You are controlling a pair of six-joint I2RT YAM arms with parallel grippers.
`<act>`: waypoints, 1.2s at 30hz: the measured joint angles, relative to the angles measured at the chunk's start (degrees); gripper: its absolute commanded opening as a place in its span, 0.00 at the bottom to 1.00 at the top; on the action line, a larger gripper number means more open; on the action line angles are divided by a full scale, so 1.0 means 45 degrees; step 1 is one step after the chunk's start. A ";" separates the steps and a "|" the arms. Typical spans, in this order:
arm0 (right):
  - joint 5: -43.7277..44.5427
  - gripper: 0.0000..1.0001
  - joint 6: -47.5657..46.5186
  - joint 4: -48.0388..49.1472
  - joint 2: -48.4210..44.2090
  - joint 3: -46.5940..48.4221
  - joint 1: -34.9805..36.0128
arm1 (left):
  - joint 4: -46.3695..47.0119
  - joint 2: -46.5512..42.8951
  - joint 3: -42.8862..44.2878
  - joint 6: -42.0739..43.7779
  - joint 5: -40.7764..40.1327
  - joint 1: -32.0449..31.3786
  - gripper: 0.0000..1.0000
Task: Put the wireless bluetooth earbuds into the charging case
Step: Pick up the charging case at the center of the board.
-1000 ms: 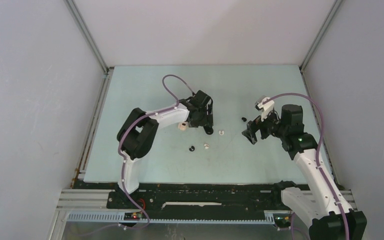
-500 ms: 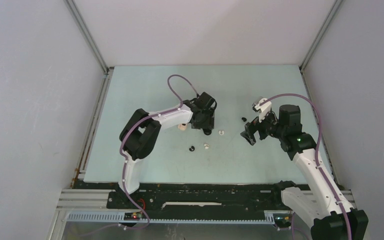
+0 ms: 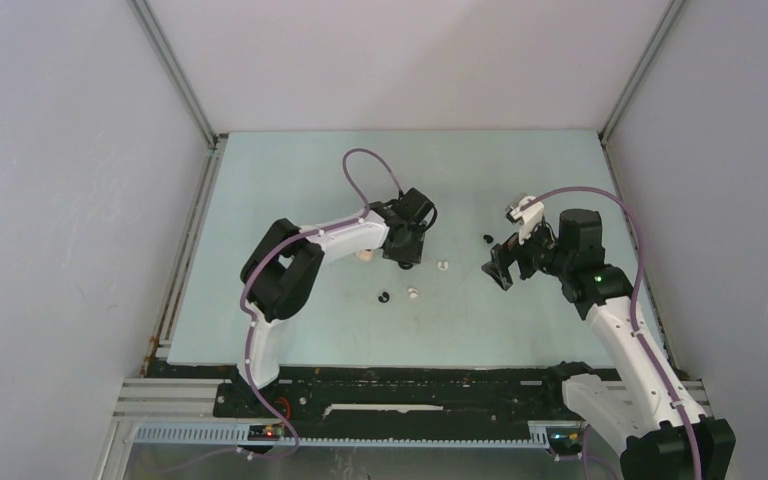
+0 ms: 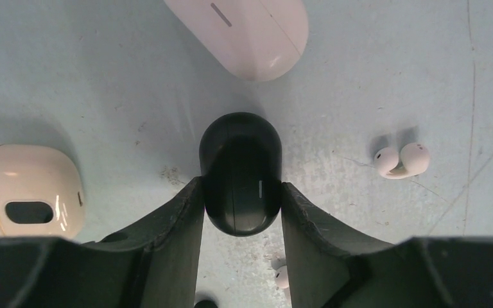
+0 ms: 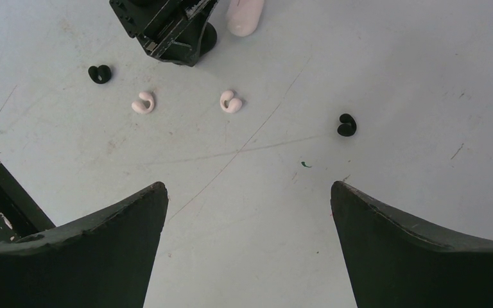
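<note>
A black pebble-shaped charging case (image 4: 241, 154) lies on the pale table, and my left gripper (image 4: 241, 187) is shut on it, both fingers pressed against its sides. In the top view the left gripper (image 3: 406, 248) covers this case. Loose earbuds lie around it: a white one (image 4: 402, 160) to its right, another white one (image 3: 413, 293), and black ones (image 3: 383, 297) (image 3: 487, 238). My right gripper (image 5: 247, 186) hangs open and empty above bare table, with the black earbud (image 5: 346, 124) and a white earbud (image 5: 231, 101) ahead of it.
A closed white case (image 4: 244, 32) lies just beyond the black one. A beige case (image 4: 25, 192) sits to its left, also visible in the top view (image 3: 365, 254). Grey walls enclose the table (image 3: 290, 180) on three sides.
The left gripper has shifted slightly right and its jaws have closed onto the black case. The right gripper has barely moved and stays open.
</note>
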 measured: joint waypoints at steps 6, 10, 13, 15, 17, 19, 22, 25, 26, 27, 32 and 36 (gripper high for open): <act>-0.0087 1.00 0.0000 -0.0010 0.0029 0.0000 -0.0019 | -0.0559 0.0000 0.0301 0.0510 -0.0214 -0.0039 0.46; -0.0092 0.99 0.0209 0.0010 0.0058 0.0000 -0.0063 | -0.0835 -0.0238 0.0437 0.1103 -0.0335 -0.0248 0.44; -0.0097 0.96 0.0787 0.0092 0.0194 0.0000 -0.0175 | -0.0889 -0.1083 0.0126 0.1749 -0.0364 -0.0661 0.44; -0.0146 0.93 0.1273 0.0170 0.0355 0.0000 -0.0311 | -0.0865 -0.2069 -0.0340 0.2210 -0.0321 -0.1005 0.44; -0.0311 0.89 0.1719 0.0257 0.0529 0.0000 -0.0452 | -0.0685 -0.3191 -0.0918 0.2778 -0.0262 -0.1355 0.44; -0.0651 0.85 0.2166 0.0345 0.0753 0.0000 -0.0573 | -0.0593 -0.4192 -0.1399 0.3303 -0.0233 -0.1681 0.43; -0.1195 0.76 0.2710 0.0423 0.1166 0.0000 -0.0636 | -0.0379 -0.5304 -0.1953 0.4007 -0.0228 -0.2093 0.42; -0.1817 0.69 0.3220 0.0452 0.1729 0.0000 -0.0636 | -0.0024 -0.6125 -0.2613 0.4692 -0.0175 -0.2390 0.41; -0.2127 0.67 0.3429 0.0486 0.1982 0.0000 -0.0636 | 0.0185 -0.6436 -0.2973 0.4974 -0.0083 -0.2492 0.41; -0.2365 0.66 0.3575 0.0529 0.2152 0.0000 -0.0631 | 0.0350 -0.6727 -0.3342 0.5236 0.0029 -0.2579 0.41; -0.4095 0.65 0.4231 0.0675 0.3070 0.0034 -0.0359 | 0.1039 -0.8082 -0.4945 0.6557 0.0267 -0.3113 0.41; -0.5304 0.66 0.4459 0.0699 0.3682 0.0097 0.0340 | 0.1647 -0.8524 -0.5508 0.7397 0.0398 -0.3619 0.41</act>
